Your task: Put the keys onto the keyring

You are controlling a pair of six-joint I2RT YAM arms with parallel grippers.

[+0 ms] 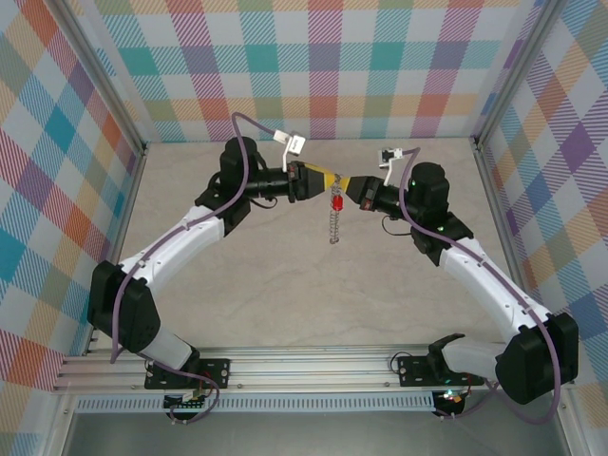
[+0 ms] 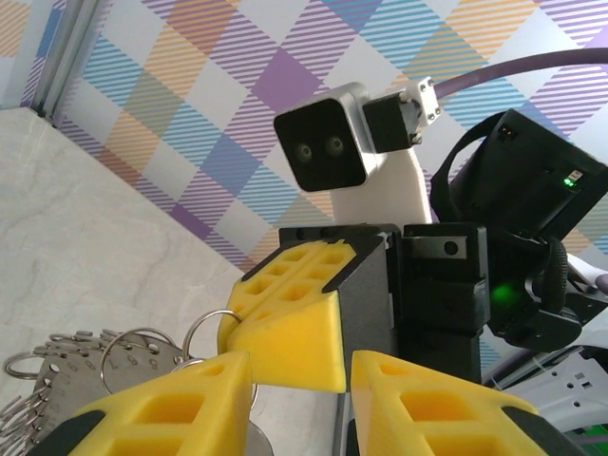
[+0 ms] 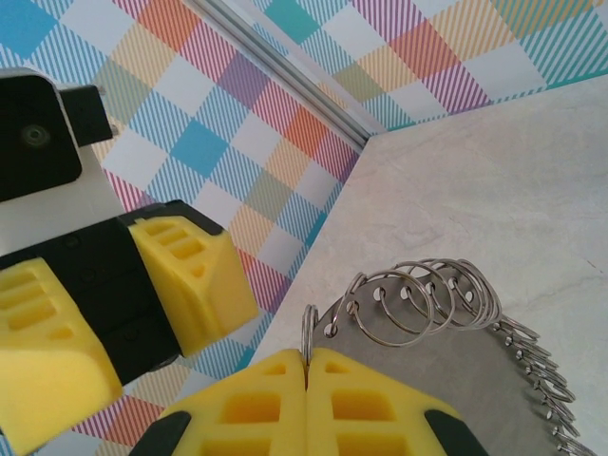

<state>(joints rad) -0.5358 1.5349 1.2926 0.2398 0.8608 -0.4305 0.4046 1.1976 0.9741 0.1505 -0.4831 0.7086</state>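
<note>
Above the middle of the tabletop (image 1: pixel 285 294), the keyring (image 1: pixel 334 230) hangs long-axis down from the right tool (image 3: pixel 306 369), which is pinched shut on its top edge, with the red key (image 1: pixel 336 203) just below. The left tool (image 2: pixel 300 380) faces it tip-to-tip, part open, its grip unclear.

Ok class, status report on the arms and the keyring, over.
Right gripper shut on keyring, held aloft. Left gripper beside it, grip unclear. Red key hangs just below them. Nothing blocking.
</note>
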